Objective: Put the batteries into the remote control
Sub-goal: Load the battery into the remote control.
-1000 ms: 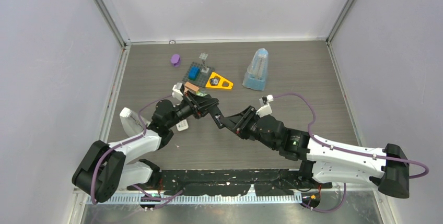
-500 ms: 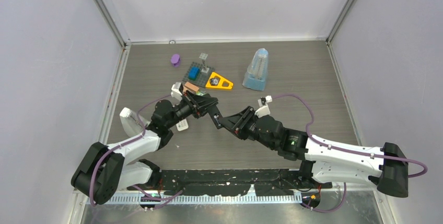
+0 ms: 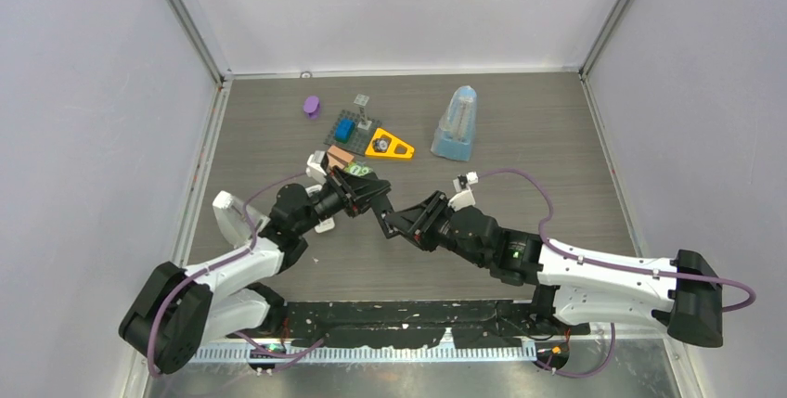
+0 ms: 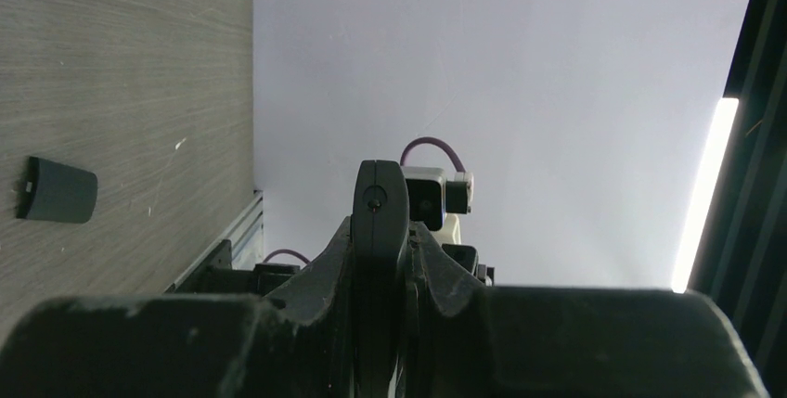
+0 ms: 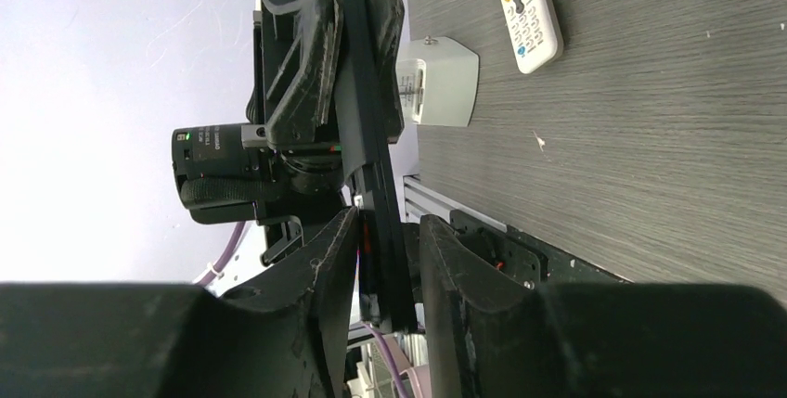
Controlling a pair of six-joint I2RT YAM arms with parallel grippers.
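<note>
You had the left gripper (image 3: 365, 196) clamped tight on one end of the flat black remote control, held edge-on above the table (image 5: 650, 157). Your right gripper (image 5: 382, 231) met it mid-table, jaws partly apart and closed on the remote's other end. Another remote control (image 5: 525, 8), a white one, lay flat on the table, buttons up, just beside the left arm and untouched. A small dark grey cover (image 4: 58, 190) lay apart on the wood.
</note>
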